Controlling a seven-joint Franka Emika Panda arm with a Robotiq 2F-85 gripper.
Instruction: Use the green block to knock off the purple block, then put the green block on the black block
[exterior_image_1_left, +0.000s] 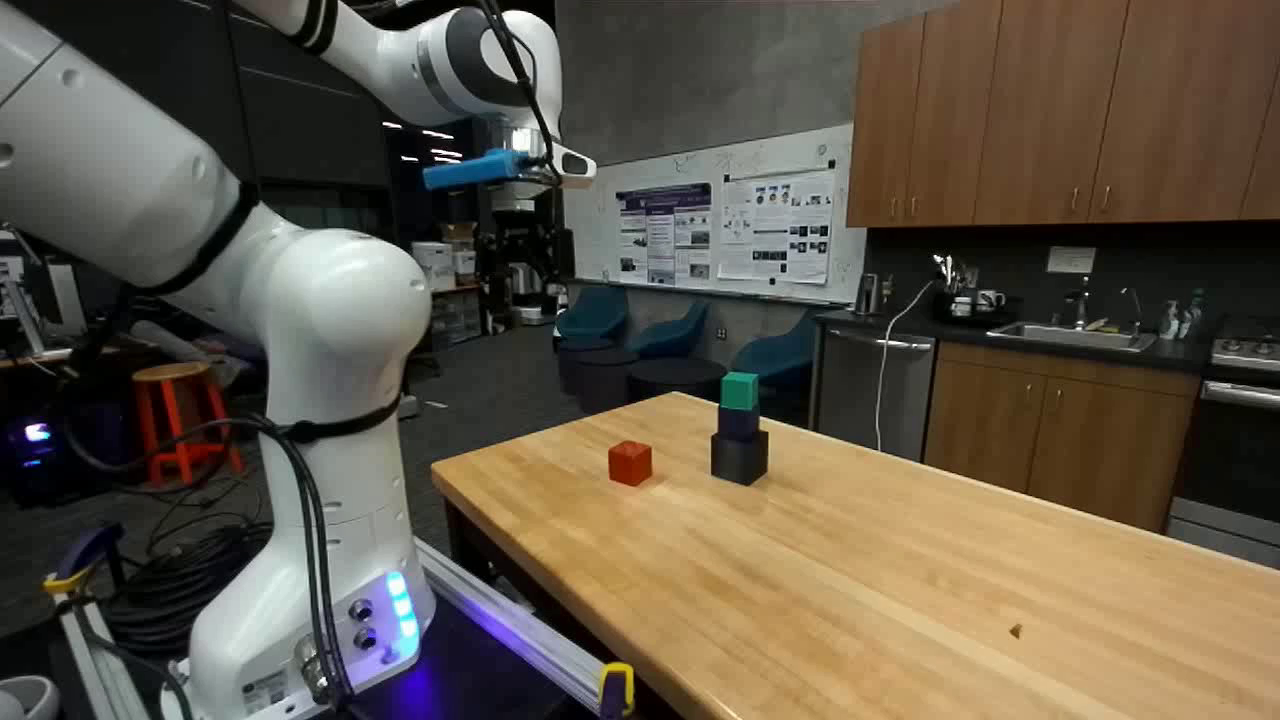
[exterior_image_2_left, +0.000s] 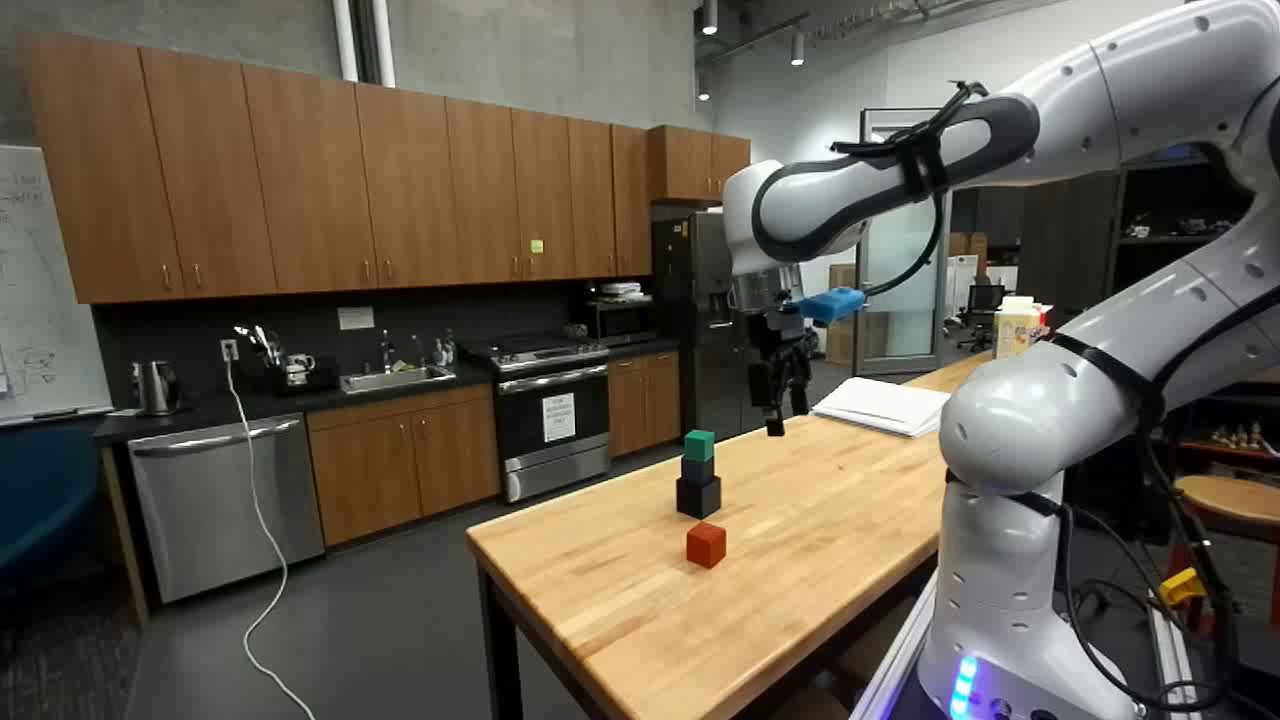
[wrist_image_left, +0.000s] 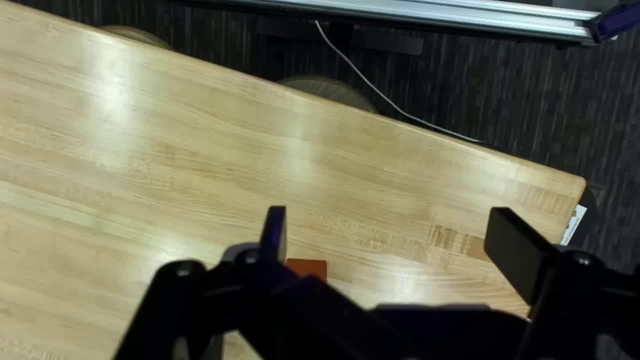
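On a pale wooden table (exterior_image_1_left: 860, 570), near one end, three blocks stand in an upright stack: the green block (exterior_image_1_left: 740, 391), a teal cube, on top; the purple block (exterior_image_1_left: 738, 424) in the middle, so dark it looks almost navy; and the larger black block (exterior_image_1_left: 739, 459) at the bottom, resting on the tabletop. A red cube (exterior_image_2_left: 706, 545) sits by itself on the table, near the stack but apart from it. The claw (wrist_image_left: 387, 230), black and two-fingered, is released: in the wrist view its fingers (wrist_image_left: 517, 255) are spread wide, with tabletop showing between them, and part of the red cube peeks out past one of them. In both exterior views the claw hangs from a white robot arm (exterior_image_1_left: 340, 300), higher than the tabletop and apart from every block. A bright blue piece (exterior_image_2_left: 832, 305) juts out just above the claw. Farther along the table, in an exterior view, lie white papers (exterior_image_2_left: 885, 405). Around the table is a kitchen area with wooden cabinets (exterior_image_1_left: 1060, 110), a sink (exterior_image_1_left: 1075, 343), a stove (exterior_image_2_left: 550, 385) and a steel dishwasher (exterior_image_2_left: 225, 500); blue chairs (exterior_image_1_left: 592, 315) stand before a whiteboard (exterior_image_1_left: 848, 235) bearing posters (exterior_image_1_left: 778, 228).
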